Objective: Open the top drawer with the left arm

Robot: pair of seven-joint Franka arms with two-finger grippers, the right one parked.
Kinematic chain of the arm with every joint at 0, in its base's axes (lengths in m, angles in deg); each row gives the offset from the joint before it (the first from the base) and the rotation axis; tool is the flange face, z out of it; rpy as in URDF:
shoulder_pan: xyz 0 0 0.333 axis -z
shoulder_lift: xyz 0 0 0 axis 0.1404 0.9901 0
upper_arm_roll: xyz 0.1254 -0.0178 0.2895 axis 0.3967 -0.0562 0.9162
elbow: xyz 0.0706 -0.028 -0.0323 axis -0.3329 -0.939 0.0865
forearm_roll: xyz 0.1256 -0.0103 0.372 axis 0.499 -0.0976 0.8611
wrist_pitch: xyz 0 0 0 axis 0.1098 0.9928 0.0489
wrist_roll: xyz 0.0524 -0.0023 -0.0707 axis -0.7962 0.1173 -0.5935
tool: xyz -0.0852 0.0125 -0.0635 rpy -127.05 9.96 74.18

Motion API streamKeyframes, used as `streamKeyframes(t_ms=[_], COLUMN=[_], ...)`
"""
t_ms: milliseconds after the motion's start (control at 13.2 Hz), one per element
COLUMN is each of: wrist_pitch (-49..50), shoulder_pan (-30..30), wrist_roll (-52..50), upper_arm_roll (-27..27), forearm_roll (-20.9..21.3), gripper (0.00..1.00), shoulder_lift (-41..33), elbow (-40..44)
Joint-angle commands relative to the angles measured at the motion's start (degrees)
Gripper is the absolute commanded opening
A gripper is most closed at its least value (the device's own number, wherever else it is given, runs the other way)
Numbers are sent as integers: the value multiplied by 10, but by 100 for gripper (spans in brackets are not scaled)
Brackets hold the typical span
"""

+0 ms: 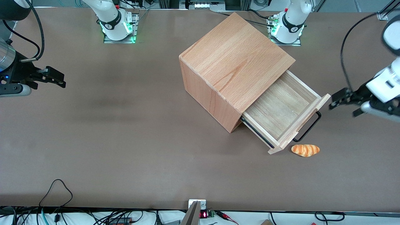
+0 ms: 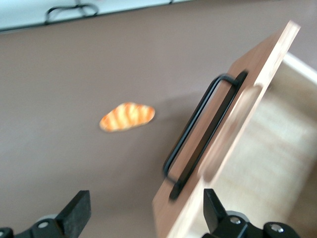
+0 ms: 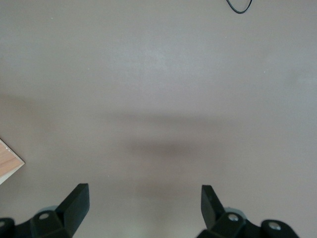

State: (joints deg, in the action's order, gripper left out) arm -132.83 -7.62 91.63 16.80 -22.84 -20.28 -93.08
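Note:
The top drawer [image 1: 281, 107] stands pulled well out of the wooden casing [image 1: 234, 59], its light wood floor bare. Its flat front panel [image 1: 301, 123] carries a thin black wire handle [image 1: 308, 126]. The left arm's gripper [image 1: 343, 104] hovers just off the panel's upper corner, toward the working arm's end of the table, open and holding nothing. In the left wrist view the gripper [image 2: 144, 203] has its black fingers [image 2: 77, 210] wide apart, with the handle [image 2: 200, 134] and panel [image 2: 237, 124] ahead of them and untouched.
A small orange bread roll [image 1: 305, 150] [image 2: 127, 117] lies on the brown table [image 1: 125, 140], just in front of the drawer's panel and nearer the front camera. Cables run along the table's near edge [image 1: 56, 190].

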Motion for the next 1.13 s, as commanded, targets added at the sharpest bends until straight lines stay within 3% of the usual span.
streamKeyframes(t_ms=[0, 1057], wrist_pitch=[71, 78], shoulder_pan=[-1, -5], wrist_roll=[-55, -65], upper_arm_roll=[-1, 1], forearm_roll=[46, 46], gripper=[99, 100], shoulder_lift=[-51, -68], elbow=[-10, -7])
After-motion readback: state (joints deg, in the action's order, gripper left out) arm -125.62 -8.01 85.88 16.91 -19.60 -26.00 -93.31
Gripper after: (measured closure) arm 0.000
